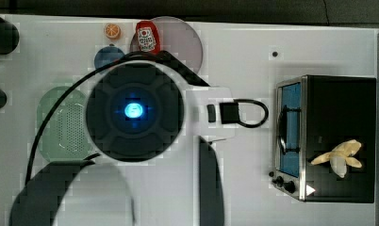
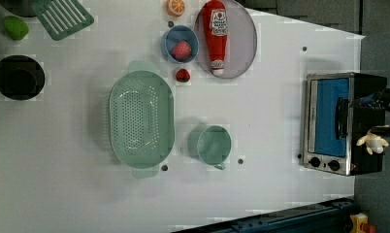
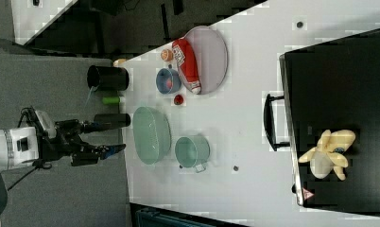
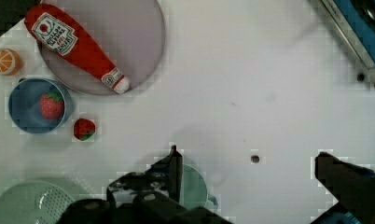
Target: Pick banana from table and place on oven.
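On the oven's [image 1: 341,101] black top lies the banana [image 1: 341,156], toward the end with the knobs, well apart from the gripper [image 3: 100,139], whose jaws stand wide apart and empty. The banana is pale yellow, its peel flaps splayed around a cream core.

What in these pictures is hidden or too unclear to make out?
- Top view: the arm covers the middle of the table and part of the green colander.
- Left view: the banana on the oven top is small, its details hard to make out.
- Wrist view: the oven's corner is cut off by the edge.
- Oven knob markings are too small in the left view.
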Tool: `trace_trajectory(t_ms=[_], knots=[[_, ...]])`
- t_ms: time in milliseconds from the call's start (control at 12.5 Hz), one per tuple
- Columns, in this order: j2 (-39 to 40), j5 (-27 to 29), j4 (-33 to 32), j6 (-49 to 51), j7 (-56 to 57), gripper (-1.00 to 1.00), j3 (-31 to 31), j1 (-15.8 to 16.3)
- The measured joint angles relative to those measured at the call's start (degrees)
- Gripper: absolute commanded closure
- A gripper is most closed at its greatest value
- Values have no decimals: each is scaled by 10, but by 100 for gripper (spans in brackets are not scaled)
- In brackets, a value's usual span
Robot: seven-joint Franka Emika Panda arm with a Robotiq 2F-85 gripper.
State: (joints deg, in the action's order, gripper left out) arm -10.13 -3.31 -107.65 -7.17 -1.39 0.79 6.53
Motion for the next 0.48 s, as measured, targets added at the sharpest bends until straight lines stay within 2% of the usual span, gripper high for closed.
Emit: trace_trajectory(t_ms=[320,480], knots=[[-10,-9,-6,2,-9,-100,47,-24],[-6,0,-4,2,-18,-100,56,-50]])
